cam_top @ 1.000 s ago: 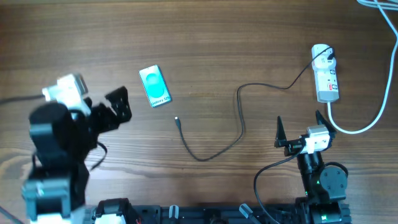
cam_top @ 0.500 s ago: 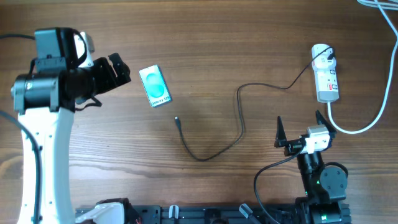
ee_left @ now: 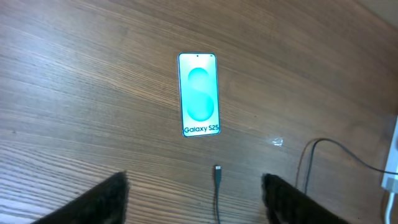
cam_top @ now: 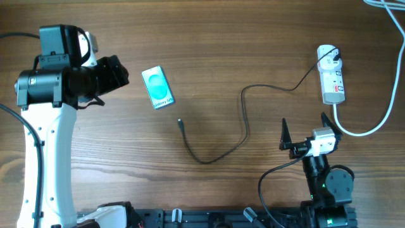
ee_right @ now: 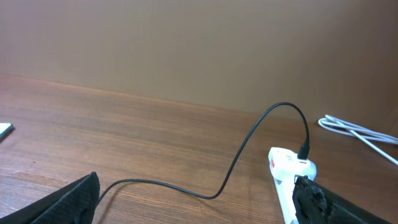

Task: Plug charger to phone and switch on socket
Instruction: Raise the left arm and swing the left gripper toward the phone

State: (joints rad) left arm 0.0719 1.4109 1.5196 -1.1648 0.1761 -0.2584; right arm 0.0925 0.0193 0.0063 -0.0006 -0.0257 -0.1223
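Left claw (cam_top: 120, 73) shifted a little toward the far edge of the desk (cam_top: 253, 38), now just beside the phone (cam_top: 157, 87), fingers apart. Right claw (cam_top: 304, 126) unmoved, spread too, near the socket (cam_top: 331, 79). Charger (cam_top: 243, 123) tip lies near the phone, not touching.

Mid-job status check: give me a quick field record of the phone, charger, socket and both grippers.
phone: flat on the wooden table, screen up, nothing plugged in
charger tip: loose on the table near the phone's Galaxy S25 end, not touching it
charger plug: seated in the socket
socket: on the right side; switch state unreadable
left gripper: open, empty, above phone and tip
right gripper: open, empty, short of the socket
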